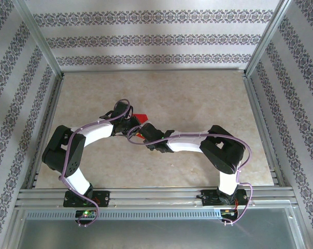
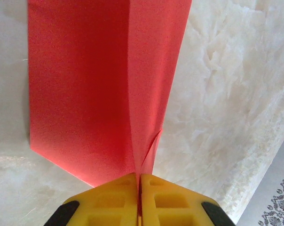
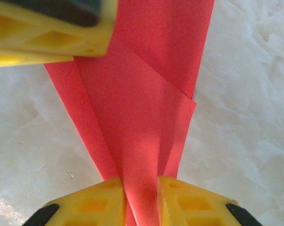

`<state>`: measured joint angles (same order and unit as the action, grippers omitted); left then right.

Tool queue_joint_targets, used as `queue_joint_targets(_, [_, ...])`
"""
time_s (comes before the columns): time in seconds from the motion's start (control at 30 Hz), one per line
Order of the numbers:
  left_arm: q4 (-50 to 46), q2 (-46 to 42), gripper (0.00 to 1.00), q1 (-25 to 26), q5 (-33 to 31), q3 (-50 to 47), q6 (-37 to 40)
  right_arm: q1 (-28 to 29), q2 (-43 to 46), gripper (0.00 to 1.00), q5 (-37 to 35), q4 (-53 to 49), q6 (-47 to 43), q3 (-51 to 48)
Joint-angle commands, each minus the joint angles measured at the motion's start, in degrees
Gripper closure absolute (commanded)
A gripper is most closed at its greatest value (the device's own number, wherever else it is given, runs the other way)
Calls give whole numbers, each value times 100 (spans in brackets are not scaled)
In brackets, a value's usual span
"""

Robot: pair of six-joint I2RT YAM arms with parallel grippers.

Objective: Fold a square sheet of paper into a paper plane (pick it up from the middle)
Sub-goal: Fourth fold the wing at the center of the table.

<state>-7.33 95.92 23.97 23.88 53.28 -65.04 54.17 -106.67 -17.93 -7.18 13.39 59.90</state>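
**A:** Top view. The left arm (image 1: 91,134) rises from its base with the elbow thrown out left and the forearm bent back toward table centre. And the right arm (image 1: 198,140)?

**B:** Same pose, mirrored: elbow out right, forearm reaching left. The left gripper (image 1: 124,119) and right gripper (image 1: 148,136) sit close together over the middle of the table (image 1: 208,93). A corner of the red paper (image 1: 141,118) pokes out just beyond the wrists.

**A:** Left wrist view. The left gripper (image 2: 138,181) has its yellow fingers (image 2: 114,200) pressed together, clamped on a raised crease of the red paper (image 2: 81,84). From there a broad panel spreads left and a narrower flap goes right, with marbled table (image 2: 226,117) beneath.

**B:** Right wrist view. The right gripper (image 3: 142,188) points along the folded red paper (image 3: 142,108), which narrows and runs in between its fingers (image 3: 99,202). These stand slightly apart. I can't tell whether the pads actually bite the paper.

**A:** Anything at the far end?

**B:** A yellow finger of the left arm (image 3: 52,28) at top left, lying across the paper's upper edge.
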Motion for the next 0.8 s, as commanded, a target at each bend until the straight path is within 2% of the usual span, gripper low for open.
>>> queue_joint_targets(0.0, [-273,-56,91,59,-29,152,-88,50,-99,80,8,66,-38,-8])
queue_joint_targets(0.23, [-374,-139,90,21,-64,192,-9,50,-152,87,188,101,24,-21])
queue_joint_targets(0.43, [-548,-328,79,-175,-126,220,145,19,-123,89,481,116,50,-20])
queue_joint_targets(0.77, [-972,-1053,61,-700,-483,175,539,-415,-67,92,1979,285,448,-148])
